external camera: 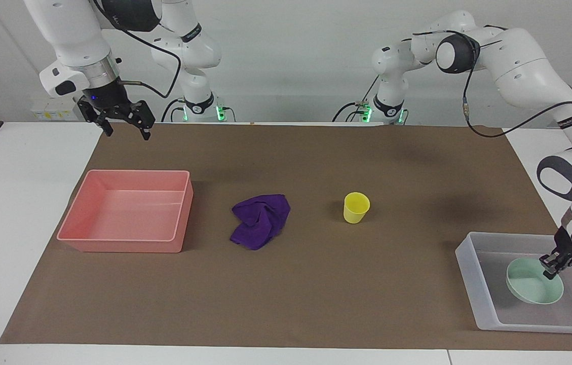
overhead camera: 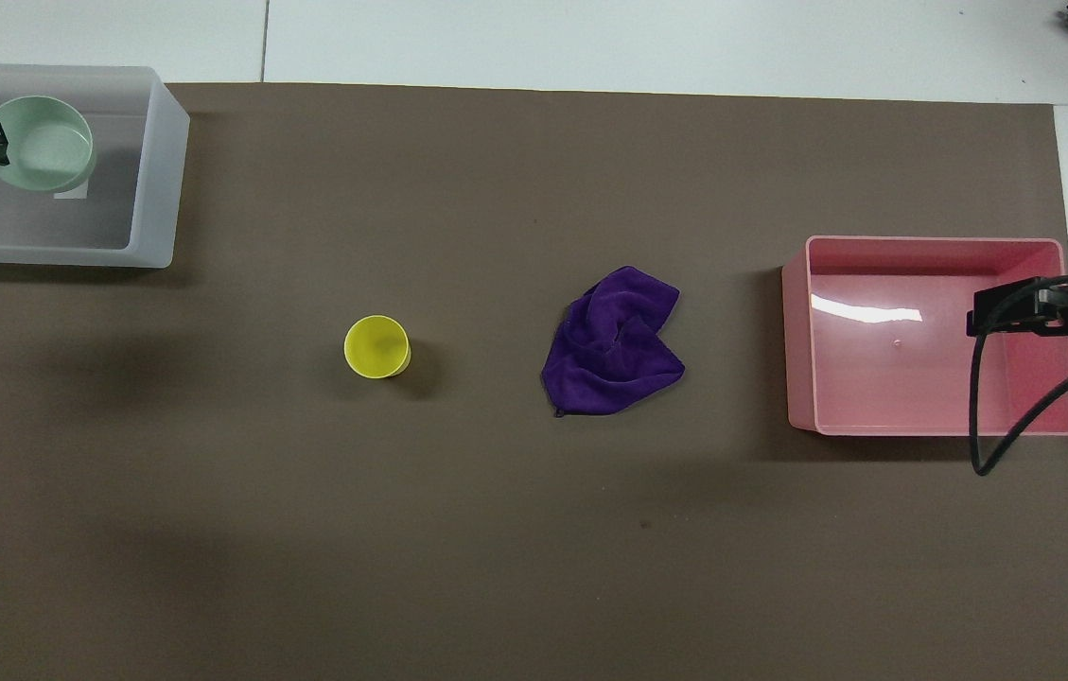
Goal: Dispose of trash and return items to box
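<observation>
the right gripper (external camera: 122, 121) hangs in the air over the mat's edge at the robots' end, fingers spread and holding nothing; that arm waits. next out sits the pink rectangular plastic bin (external camera: 126, 210), nothing in it, toward the right arm's end of the table. beside it, toward the middle, lies the crumpled deep-purple cloth rag (external camera: 260, 220), and further toward the left arm's end stands the small yellow plastic cup (external camera: 356, 207), upright and apart from the rag. farthest from the robots, at the left arm's end, is the translucent whitish plastic tray (external camera: 473, 271). the left gripper (external camera: 553, 264) is down inside it, fingers pinched on the rim of the shallow mint-green bowl (external camera: 534, 288), which tilts a little and looks to be at or just above the tray's bottom.

so the bowl is nearly returned but not yet let go; the cup and the rag are untouched, leaving most of the task.

the facing view shows the bowl's tilt and depth in the tray; the overhead view shows it covering part of the tray's small white square mark (overhead camera: 75, 193), which the facing view does not show.
</observation>
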Robot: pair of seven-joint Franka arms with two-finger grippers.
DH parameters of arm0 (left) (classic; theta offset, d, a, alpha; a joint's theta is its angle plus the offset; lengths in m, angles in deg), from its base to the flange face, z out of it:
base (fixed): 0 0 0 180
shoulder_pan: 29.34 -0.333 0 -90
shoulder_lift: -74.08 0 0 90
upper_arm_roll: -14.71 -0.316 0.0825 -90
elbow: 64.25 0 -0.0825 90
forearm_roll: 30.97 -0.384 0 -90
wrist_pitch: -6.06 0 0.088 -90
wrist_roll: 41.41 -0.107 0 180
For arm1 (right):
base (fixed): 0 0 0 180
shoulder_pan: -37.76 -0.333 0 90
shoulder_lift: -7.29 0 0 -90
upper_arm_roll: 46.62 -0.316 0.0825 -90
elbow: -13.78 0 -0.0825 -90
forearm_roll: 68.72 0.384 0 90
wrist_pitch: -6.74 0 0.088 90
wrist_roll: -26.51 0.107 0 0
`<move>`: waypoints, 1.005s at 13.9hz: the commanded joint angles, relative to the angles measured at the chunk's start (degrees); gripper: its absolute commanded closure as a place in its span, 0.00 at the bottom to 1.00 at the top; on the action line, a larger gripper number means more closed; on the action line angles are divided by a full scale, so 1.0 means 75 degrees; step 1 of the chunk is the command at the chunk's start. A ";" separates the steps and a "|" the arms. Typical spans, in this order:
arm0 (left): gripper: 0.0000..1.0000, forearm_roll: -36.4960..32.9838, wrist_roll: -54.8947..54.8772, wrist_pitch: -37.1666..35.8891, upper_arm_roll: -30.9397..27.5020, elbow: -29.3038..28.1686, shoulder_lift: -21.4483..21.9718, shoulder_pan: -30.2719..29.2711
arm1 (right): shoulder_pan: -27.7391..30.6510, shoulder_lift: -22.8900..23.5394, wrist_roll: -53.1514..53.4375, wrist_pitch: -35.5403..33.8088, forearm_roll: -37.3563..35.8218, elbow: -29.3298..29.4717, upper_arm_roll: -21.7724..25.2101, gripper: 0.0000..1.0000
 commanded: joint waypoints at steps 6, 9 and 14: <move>1.00 0.0076 0.0032 0.0978 0.0025 -0.1038 0.0183 -0.0019 | -0.0578 -0.0108 0.0351 0.0891 0.0012 -0.0636 -0.0138 0.00; 0.82 -0.0017 -0.0026 0.0908 0.0013 -0.0968 0.0183 -0.0018 | -0.1001 0.0231 0.0985 0.1604 0.0011 -0.0754 -0.0149 0.00; 0.00 -0.1118 -0.0096 0.0838 0.0013 -0.0979 0.0545 0.0110 | -0.2172 0.1496 0.1818 0.3269 0.0000 -0.0754 -0.0149 0.00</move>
